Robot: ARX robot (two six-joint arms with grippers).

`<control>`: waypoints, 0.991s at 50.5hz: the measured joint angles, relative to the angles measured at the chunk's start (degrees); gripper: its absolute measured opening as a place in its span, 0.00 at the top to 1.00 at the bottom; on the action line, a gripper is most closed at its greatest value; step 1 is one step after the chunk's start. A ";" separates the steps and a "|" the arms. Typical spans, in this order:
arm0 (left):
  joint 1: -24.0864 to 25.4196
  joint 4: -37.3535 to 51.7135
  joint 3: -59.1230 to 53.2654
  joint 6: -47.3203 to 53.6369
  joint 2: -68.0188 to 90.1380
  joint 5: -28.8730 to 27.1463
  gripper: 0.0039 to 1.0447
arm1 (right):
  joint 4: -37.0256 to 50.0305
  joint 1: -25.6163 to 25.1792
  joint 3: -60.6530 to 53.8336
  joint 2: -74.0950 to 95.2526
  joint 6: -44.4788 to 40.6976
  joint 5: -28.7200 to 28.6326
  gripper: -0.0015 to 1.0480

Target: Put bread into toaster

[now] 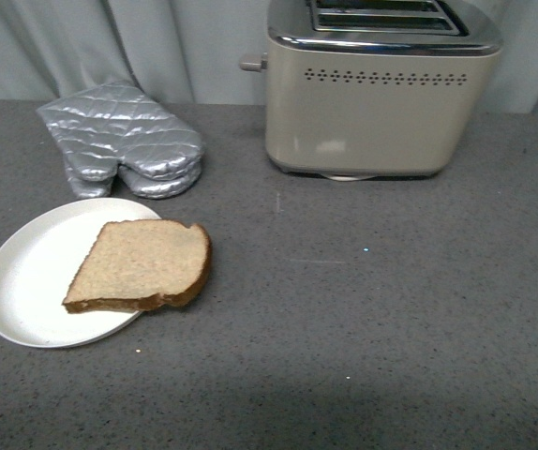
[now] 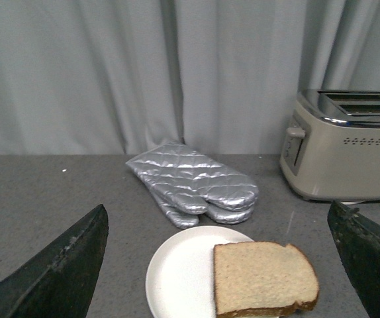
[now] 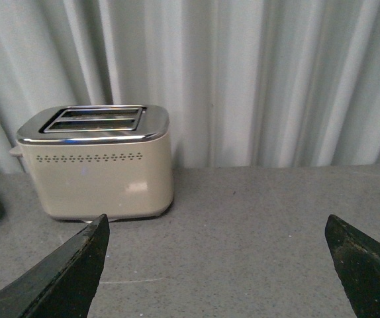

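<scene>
The bread, a tan slice with a brown crust, lies flat on the right part of a round white plate, its rounded end hanging over the rim. The beige toaster with chrome top and two empty slots stands at the back right, lever knob on its left side. Neither gripper shows in the front view. In the left wrist view my left gripper is open and empty, with the bread lying between and beyond its fingers. My right gripper is open and empty above bare counter, the toaster ahead of it.
Two silver quilted oven mitts lie stacked at the back left, behind the plate. The grey speckled counter runs to a pale curtain at the back.
</scene>
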 joint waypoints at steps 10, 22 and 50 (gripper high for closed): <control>0.00 -0.02 0.02 -0.02 0.00 -0.24 0.06 | -0.02 -0.15 0.00 -0.04 0.00 0.13 0.09; -1.64 1.01 5.99 -16.33 31.47 -13.64 0.06 | -0.02 -0.15 0.00 -0.04 0.00 -0.04 0.09; 10.19 25.44 25.18 -4.79 97.79 2.03 0.06 | -0.02 -0.15 0.00 -0.04 0.00 0.04 0.09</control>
